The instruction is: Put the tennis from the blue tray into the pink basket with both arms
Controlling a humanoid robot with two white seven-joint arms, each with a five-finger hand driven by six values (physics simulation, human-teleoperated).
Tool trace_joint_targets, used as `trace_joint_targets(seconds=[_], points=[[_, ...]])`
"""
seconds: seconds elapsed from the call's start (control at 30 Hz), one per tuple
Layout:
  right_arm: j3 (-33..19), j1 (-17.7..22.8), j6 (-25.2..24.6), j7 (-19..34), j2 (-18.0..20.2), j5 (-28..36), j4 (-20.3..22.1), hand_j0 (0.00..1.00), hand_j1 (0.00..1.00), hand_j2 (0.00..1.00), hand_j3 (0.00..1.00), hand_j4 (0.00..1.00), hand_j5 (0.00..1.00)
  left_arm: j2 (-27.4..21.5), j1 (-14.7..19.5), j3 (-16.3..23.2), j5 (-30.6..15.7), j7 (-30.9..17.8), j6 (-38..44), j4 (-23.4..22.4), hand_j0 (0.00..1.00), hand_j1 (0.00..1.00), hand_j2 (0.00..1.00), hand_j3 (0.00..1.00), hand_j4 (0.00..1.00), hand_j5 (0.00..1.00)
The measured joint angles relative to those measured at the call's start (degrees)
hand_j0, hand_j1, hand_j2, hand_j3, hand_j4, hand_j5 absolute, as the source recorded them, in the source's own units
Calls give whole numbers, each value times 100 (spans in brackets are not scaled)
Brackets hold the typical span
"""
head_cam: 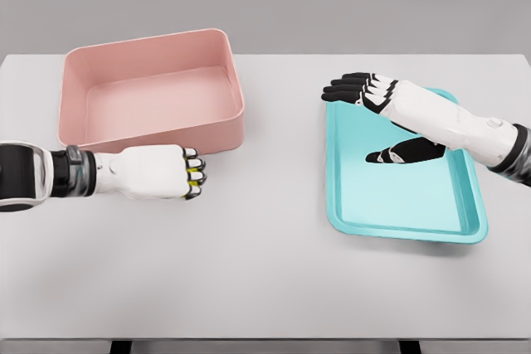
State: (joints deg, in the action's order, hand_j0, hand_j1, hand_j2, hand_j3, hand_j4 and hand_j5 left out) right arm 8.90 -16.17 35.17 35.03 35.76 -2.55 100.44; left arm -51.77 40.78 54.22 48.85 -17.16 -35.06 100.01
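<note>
Head view: left hand (pixel 158 172) sits at left-centre of the frame, just below the front wall of the pink basket (pixel 79 68). Its fingers are curled tight, and a sliver of yellow-green shows between them (pixel 196 173), so I judge it is closed around the ball (pixel 197 175). The ball itself is mostly hidden, so that's a read, not a certainty.

Right hand (pixel 365 89) is at upper right, over the far-left corner of the blue tray (pixel 398 221). Its fingers are stretched flat and close together, holding nothing. The dark shape over the tray is its thumb.

No ball is visible on the tray and the basket interior shows nothing inside.

Progress, as I judge it: the ball is off the tray and in the left hand, next to the basket but outside it. Left to do: lift over the wall, release inside.
</note>
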Motion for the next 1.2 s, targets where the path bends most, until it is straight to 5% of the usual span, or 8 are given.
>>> trace_joint_targets(seconds=[0.87, 1.2], points=[[19, -97, -1, 0, -56, 4, 0, 100, 100, 100, 100, 100, 100, -421, 580, -255, -2736, 8, -1, 127, 35, 35, 35, 35, 35, 35], [6, -149, 0, 0, -64, 9, 0, 100, 100, 100, 100, 100, 100, -682, 606, -972, -3287, 3, -3, 113, 35, 35, 35, 35, 35, 35]])
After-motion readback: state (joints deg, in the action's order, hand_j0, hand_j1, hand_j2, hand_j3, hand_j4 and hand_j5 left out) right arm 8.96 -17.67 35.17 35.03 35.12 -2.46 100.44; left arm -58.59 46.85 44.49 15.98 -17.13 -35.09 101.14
